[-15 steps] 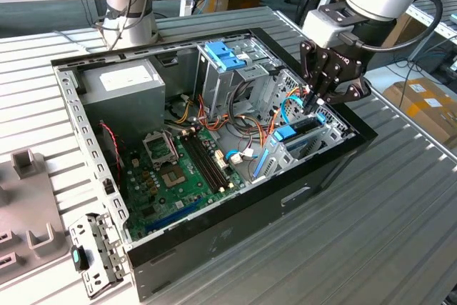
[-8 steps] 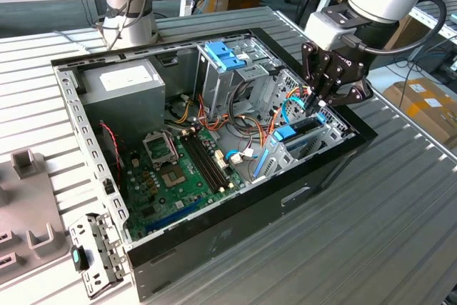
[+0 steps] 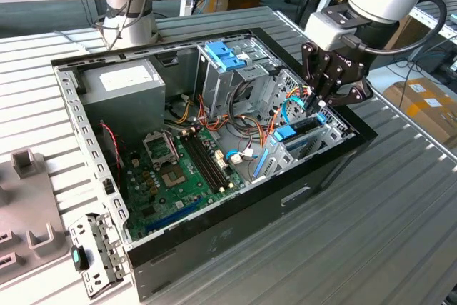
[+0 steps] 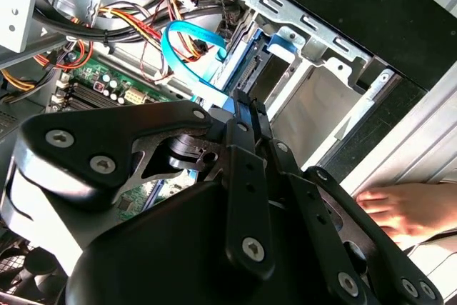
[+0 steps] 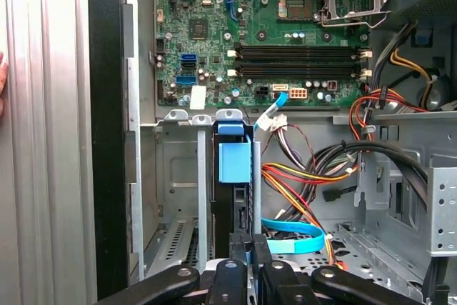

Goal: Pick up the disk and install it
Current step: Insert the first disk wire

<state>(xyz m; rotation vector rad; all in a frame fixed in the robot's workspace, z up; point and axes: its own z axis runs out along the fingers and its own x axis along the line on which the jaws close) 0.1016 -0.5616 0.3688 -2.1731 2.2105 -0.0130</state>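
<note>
Blue-railed disk stands edge-on in the case's drive bay.
Claw pinches its outer edge; disk looks partly in the bay, final seating seemingly left.

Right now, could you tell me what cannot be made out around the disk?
The disk: label unseen, edge-on in the first wrist view.
Its seating depth: the gripper covers it in the second wrist view.
The hand: cut off by that view's edge.
</note>
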